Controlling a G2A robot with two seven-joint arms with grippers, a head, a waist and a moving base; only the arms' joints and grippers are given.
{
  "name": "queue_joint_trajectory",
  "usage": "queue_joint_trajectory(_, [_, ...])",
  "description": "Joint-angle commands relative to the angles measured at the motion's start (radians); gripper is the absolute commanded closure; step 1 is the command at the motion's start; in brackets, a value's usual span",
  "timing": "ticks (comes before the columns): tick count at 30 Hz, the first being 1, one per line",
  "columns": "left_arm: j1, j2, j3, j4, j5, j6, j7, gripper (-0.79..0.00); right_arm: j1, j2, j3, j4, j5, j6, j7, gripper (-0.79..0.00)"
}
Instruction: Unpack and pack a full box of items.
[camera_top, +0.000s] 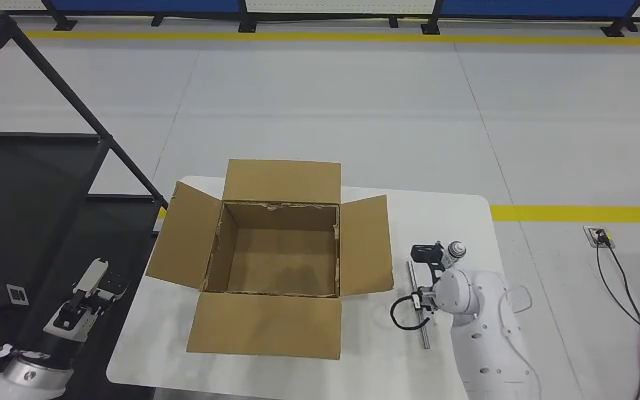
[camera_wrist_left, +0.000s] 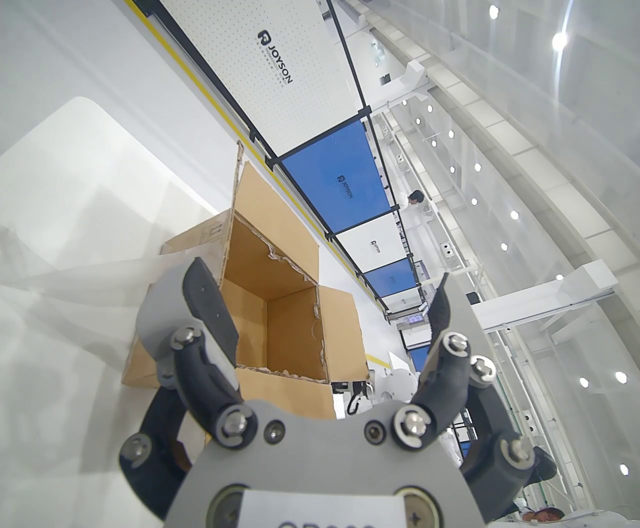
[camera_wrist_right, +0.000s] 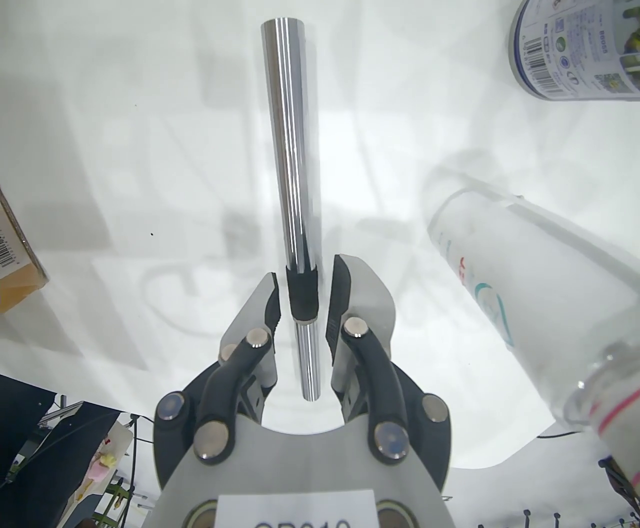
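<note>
The open cardboard box (camera_top: 278, 262) stands in the middle of the white table (camera_top: 440, 215), flaps spread, nothing visible inside. A shiny metal rod (camera_wrist_right: 290, 150) with a black band lies on the table right of the box (camera_top: 420, 322). My right gripper (camera_wrist_right: 306, 270) is open and straddles the rod at the black band, a thin gap on each side. My left gripper (camera_wrist_left: 325, 300) is open and holds nothing; it hangs off the table's left side (camera_top: 85, 295), facing the box (camera_wrist_left: 280, 300).
A white bottle (camera_wrist_right: 500, 280) lies close beside the right gripper. A labelled jar (camera_wrist_right: 575, 50) stands beyond it. A box corner (camera_wrist_right: 15, 260) is on the other side.
</note>
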Motion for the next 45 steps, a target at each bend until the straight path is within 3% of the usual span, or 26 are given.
queue_joint_trajectory(1, [0.0, 0.0, 0.0, 0.0, 0.0, 0.0, 0.0, -0.785, -0.005, 0.002, -0.006, -0.024, 0.002, 0.007, -0.005, -0.265])
queue_joint_trajectory(4, [0.0, 0.0, 0.0, 0.0, 0.0, 0.0, 0.0, -0.785, -0.031, 0.001, -0.015, -0.126, 0.028, 0.031, -0.025, -0.286])
queue_joint_trajectory(5, [0.0, 0.0, 0.0, 0.0, 0.0, 0.0, 0.0, -0.785, -0.044, 0.001, -0.018, -0.178, 0.034, 0.051, -0.033, -0.332])
queue_joint_trajectory(7, [0.0, 0.0, 0.0, 0.0, 0.0, 0.0, 0.0, -0.785, -0.075, 0.0, -0.02, -0.293, 0.056, 0.079, -0.052, -0.68])
queue_joint_trajectory(8, [0.0, 0.0, 0.0, 0.0, 0.0, 0.0, 0.0, -0.785, -0.09, 0.0, -0.018, -0.35, 0.076, 0.09, -0.061, -0.785])
queue_joint_trajectory(12, [0.0, 0.0, 0.0, 0.0, 0.0, 0.0, 0.0, -0.785, -0.13, -0.001, -0.002, -0.532, 0.211, 0.115, -0.103, -0.785])
queue_joint_trajectory(15, [0.0, 0.0, 0.0, 0.0, 0.0, 0.0, 0.0, -0.785, -0.13, -0.001, 0.024, -0.572, 0.41, 0.068, -0.142, -0.785])
queue_joint_trajectory(18, [-0.005, 0.0, -0.011, 0.013, -0.004, 0.004, 0.015, -0.785, -0.085, 0.005, 0.061, -0.496, 0.61, -0.013, -0.127, -0.785])
queue_joint_trajectory(25, [-0.009, 0.0, -0.067, 0.062, -0.023, 0.02, 0.042, -0.785, 0.111, 0.032, 0.091, -0.153, 0.76, -0.092, -0.039, -0.785])
queue_joint_trajectory(26, [-0.008, 0.0, -0.071, 0.066, -0.025, 0.021, 0.045, -0.785, 0.13, 0.035, 0.09, -0.111, 0.785, -0.115, -0.027, -0.702])
queue_joint_trajectory(27, [-0.006, -0.001, -0.073, 0.068, -0.025, 0.021, 0.048, -0.785, 0.147, 0.039, 0.092, -0.071, 0.808, -0.134, -0.019, -0.499])
queue_joint_trajectory(28, [-0.004, -0.001, -0.075, 0.07, -0.024, 0.02, 0.051, -0.785, 0.162, 0.042, 0.094, -0.036, 0.822, -0.147, -0.016, -0.382])
queue_joint_trajectory(36, [-0.003, -0.004, -0.071, 0.06, -0.025, 0.025, 0.064, -0.785, 0.217, 0.066, 0.066, 0.091, 0.874, -0.184, 0.006, -0.151])
queue_joint_trajectory(39, [-0.003, -0.005, -0.061, 0.053, -0.02, 0.025, 0.067, -0.785, 0.221, 0.073, 0.056, 0.098, 0.897, -0.177, 0.017, 0.0])
queue_joint_trajectory(45, [-0.004, -0.006, -0.044, 0.048, -0.015, 0.023, 0.06, -0.785, 0.212, 0.088, 0.029, 0.076, 0.921, -0.142, 0.037, 0.0])
